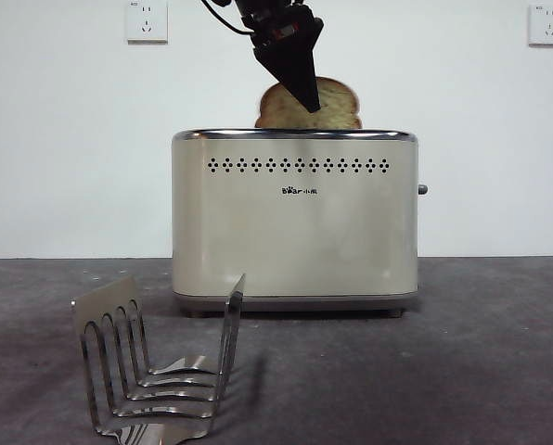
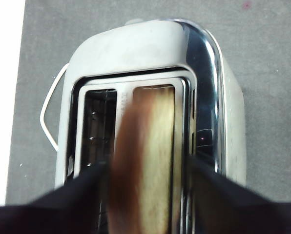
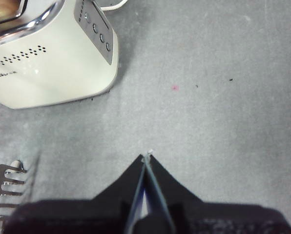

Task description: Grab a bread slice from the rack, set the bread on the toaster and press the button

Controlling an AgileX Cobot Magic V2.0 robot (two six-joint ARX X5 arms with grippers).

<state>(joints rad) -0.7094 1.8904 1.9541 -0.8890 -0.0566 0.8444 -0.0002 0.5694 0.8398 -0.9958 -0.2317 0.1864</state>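
Nearest you, the rack [image 1: 156, 366] stands empty on the grey table [image 1: 499, 352], in front of the toaster [image 1: 295, 222]. Your left gripper [image 1: 300, 88] is above the toaster, its jaws opening to let go of the slice of bread [image 1: 337, 107], whose lower part already sits behind the chrome rim. In the left wrist view the slice [image 2: 145, 161] sits in one of the two slots [image 2: 157, 146], blurred, so you cannot be sure it is square to the opening. Finish opening the jaws and lift the gripper away. The button [image 1: 422, 189] juts from the toaster's side edge, untouched. Your right gripper [image 3: 146, 158] waits over bare table with its jaws together, near the toaster's end panel [image 3: 96, 31].
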